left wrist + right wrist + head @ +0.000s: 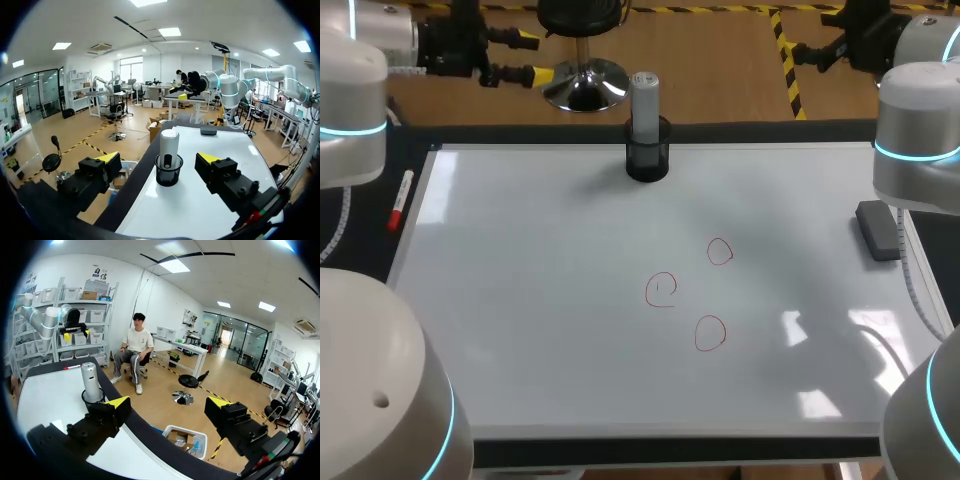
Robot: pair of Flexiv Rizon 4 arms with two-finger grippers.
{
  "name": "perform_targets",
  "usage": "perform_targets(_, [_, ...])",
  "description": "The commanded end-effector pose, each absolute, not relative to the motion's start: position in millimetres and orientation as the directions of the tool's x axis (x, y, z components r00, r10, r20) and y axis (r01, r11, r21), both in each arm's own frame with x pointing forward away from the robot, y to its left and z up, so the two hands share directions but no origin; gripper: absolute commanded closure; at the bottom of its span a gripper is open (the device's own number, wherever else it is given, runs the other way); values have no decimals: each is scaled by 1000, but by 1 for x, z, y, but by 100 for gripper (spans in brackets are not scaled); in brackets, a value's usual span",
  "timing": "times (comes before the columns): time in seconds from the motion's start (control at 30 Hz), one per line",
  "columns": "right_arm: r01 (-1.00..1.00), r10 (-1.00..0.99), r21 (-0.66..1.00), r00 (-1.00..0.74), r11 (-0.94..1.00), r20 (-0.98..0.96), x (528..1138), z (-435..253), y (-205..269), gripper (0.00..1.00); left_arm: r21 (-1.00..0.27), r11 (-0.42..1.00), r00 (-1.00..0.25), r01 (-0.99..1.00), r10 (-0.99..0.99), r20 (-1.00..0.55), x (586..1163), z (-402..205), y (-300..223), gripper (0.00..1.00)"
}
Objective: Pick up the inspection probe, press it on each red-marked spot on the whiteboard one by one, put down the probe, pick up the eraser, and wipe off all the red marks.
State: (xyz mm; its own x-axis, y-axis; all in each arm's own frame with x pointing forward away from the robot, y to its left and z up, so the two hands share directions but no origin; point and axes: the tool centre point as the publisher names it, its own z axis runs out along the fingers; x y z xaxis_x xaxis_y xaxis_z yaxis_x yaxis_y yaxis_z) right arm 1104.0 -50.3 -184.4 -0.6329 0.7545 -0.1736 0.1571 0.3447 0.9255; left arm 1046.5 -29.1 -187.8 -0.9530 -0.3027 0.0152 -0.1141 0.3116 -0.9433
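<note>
On glossy whiteboard, cylindrical grey probe in round cup; end effectors spread.

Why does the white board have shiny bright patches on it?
Head view: lamps overhead probably glare off the whiteboard, strongest toward its right near corner, clear of the three red marks. Left wrist view: the board shows sharp bright patches, one just left of the probe's cup and one farther off to the right.

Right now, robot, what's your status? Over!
Left gripper open, empty. Right gripper open, empty. Probe upright in black holder; three red marks on whiteboard. Nothing seen blocking probe.
</note>
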Motion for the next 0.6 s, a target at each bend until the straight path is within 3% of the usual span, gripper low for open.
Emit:
perform_targets(0.03, [157,754,925,-633,345,-174,1104,-184,-50,0,-943,314,-977,-107,-211,41,1053,-193,-29,0])
perform_targets(0.6, [157,754,925,-633,345,-174,1104,-184,-50,0,-957,290,-999,-33,28,43,1052,-221,-58,0])
